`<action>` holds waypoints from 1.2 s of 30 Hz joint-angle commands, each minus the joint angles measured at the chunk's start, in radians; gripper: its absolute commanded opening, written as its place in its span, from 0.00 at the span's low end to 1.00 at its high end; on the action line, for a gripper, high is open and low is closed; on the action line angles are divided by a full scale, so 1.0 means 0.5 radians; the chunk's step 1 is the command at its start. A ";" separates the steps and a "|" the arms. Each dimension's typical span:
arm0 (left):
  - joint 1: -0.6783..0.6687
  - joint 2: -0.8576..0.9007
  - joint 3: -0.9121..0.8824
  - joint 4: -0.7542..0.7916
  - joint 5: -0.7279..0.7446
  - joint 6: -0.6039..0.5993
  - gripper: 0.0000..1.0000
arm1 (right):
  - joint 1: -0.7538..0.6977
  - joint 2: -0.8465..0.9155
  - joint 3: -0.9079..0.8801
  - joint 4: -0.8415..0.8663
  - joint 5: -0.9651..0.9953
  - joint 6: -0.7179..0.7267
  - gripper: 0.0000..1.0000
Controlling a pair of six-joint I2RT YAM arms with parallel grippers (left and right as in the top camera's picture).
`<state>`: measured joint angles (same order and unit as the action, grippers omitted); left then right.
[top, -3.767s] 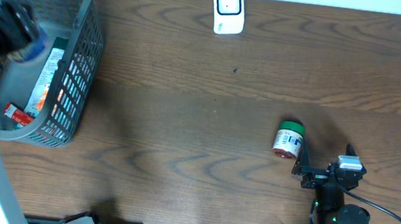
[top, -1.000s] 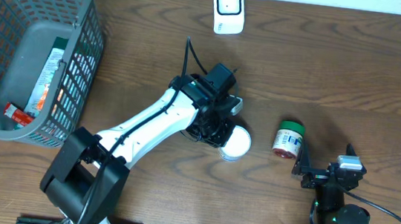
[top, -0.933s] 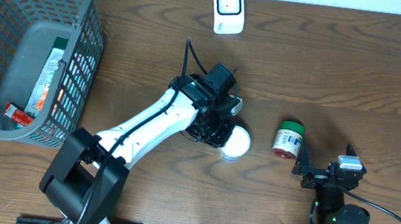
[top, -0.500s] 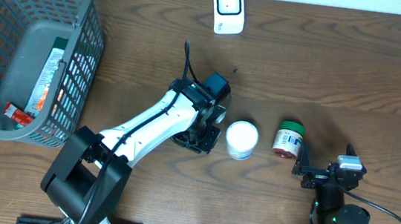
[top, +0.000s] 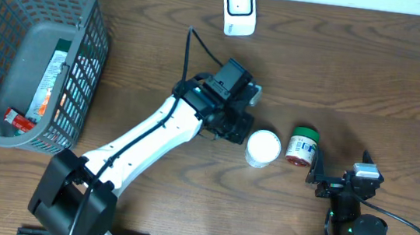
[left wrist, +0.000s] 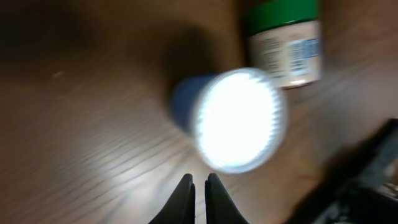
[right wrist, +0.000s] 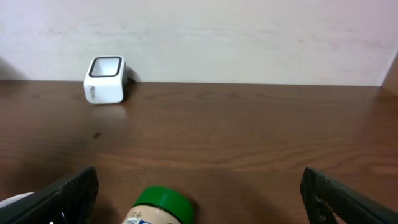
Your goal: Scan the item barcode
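White-lidded jar (top: 263,147) is lying on the worktop (top: 340,69) overhead, just beside a green-capped bottle (top: 302,145). From the left wrist, the left hand (left wrist: 199,185) is sitting pinched together, empty, near the jar. From the right wrist, the right hand (right wrist: 199,196) is gaping apart, empty.

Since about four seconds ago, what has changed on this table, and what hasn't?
The left gripper came from the basket to mid-table, set a white-lidded jar down beside the green-capped bottle and let go. Its jaws are now shut close beside the jar, which has slid slightly towards the bottle. The bottle, scanner, basket and the open right gripper stayed put.
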<state>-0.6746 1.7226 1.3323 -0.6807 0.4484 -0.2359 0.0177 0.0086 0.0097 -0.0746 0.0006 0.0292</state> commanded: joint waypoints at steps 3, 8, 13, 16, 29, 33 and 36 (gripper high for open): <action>-0.106 0.056 0.015 0.139 0.279 -0.064 0.07 | 0.007 -0.004 -0.008 0.000 0.019 -0.031 0.99; -0.238 0.132 -0.005 0.230 0.141 -0.063 0.08 | 0.007 -0.004 -0.008 0.000 0.019 -0.031 0.99; -0.273 0.207 -0.005 0.227 0.073 -0.063 0.08 | 0.007 -0.004 -0.008 0.000 0.019 -0.031 0.99; -0.271 0.206 -0.005 0.134 0.024 -0.046 0.07 | 0.007 -0.004 -0.008 0.000 0.019 -0.031 0.99; -0.249 0.206 -0.005 0.442 -0.085 -0.041 0.07 | 0.007 -0.004 -0.008 0.000 0.019 -0.031 0.99; -0.251 0.212 -0.005 0.480 -0.139 -0.041 0.07 | 0.007 -0.004 -0.008 0.000 0.019 -0.031 0.99; -0.251 0.246 -0.005 0.491 -0.189 -0.041 0.07 | 0.007 -0.004 -0.008 0.000 0.019 -0.031 0.99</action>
<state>-0.8032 1.8240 1.3319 -0.4435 0.3923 -0.2619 0.0177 0.0086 0.0097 -0.0746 0.0002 0.0292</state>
